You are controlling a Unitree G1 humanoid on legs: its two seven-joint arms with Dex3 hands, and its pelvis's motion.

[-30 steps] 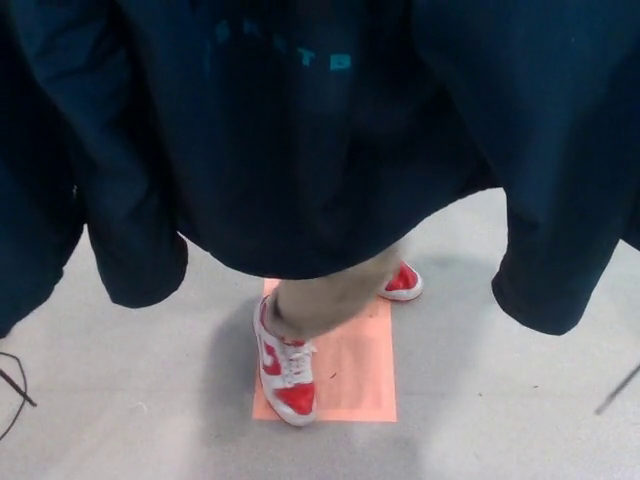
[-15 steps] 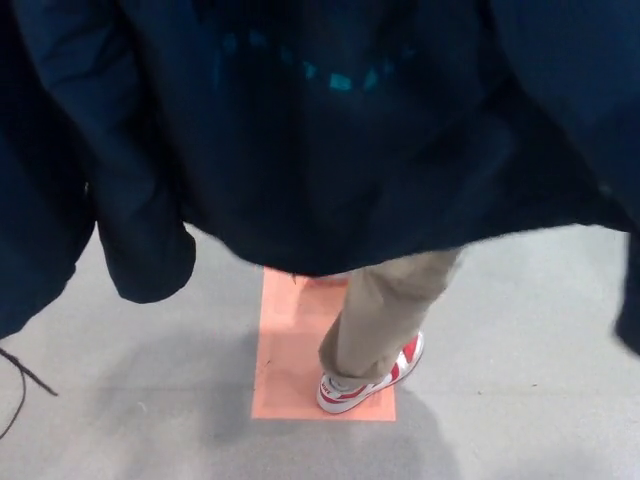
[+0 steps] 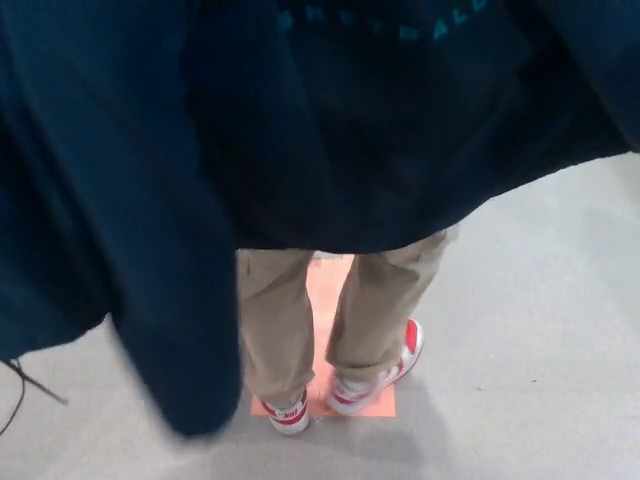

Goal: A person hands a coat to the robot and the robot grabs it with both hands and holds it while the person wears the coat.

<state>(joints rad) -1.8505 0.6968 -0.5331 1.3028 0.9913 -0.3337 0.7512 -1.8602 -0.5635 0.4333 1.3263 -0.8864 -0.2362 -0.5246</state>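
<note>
Neither robot hand of mine shows anywhere in the frame, so I cannot tell whether either is clamped on anything. The dark navy coat (image 3: 330, 130) fills the whole upper half of the picture and drapes down the left side, where a sleeve (image 3: 185, 330) hangs almost to the bottom edge. Pale teal lettering (image 3: 400, 25) runs along the top. Below the hem, in the lower centre, a person's legs (image 3: 330, 310) in tan trousers stand in red and white shoes (image 3: 375, 385) on an orange floor mark (image 3: 330, 285), on grey floor (image 3: 530, 330). I judge the coat soft, limp and fairly light; it will sag and swing, so the collar and shoulders are the best hold.
</note>
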